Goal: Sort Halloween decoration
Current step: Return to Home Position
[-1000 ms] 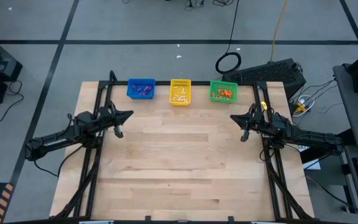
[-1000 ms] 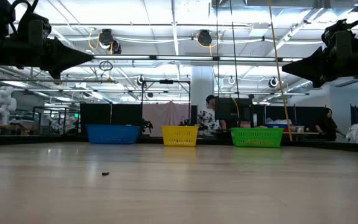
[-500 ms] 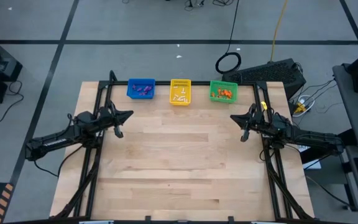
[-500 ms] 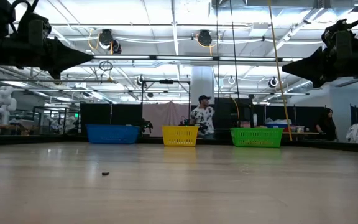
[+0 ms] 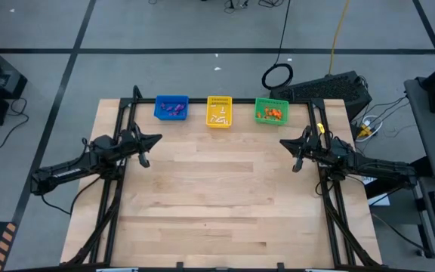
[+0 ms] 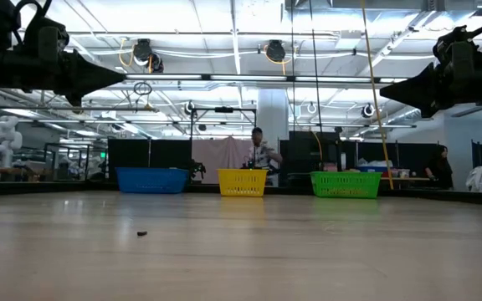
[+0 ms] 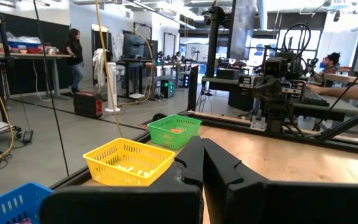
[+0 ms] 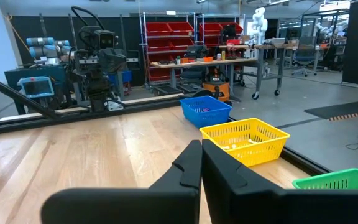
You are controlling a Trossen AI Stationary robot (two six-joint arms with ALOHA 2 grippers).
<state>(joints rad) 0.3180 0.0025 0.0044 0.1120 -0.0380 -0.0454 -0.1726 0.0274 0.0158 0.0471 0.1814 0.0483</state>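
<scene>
Showing Halloween decoration [image 5: 218, 115] lying white in yellow basket [image 5: 219, 98], purple in blue basket [image 5: 171, 98] left of it, orange in green basket [image 5: 272, 100] right of it. Hovering left gripper [image 5: 155, 139] and right gripper [image 5: 283, 143] short of yellow basket, one either side, fingers pressed together, gripping nothing.

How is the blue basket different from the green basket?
The blue basket holds purple trinkets; the green basket holds orange trinkets. Seen from above, the blue basket stands left of the yellow basket, the green basket right of it. Both are small mesh baskets at the table's far edge.
</scene>
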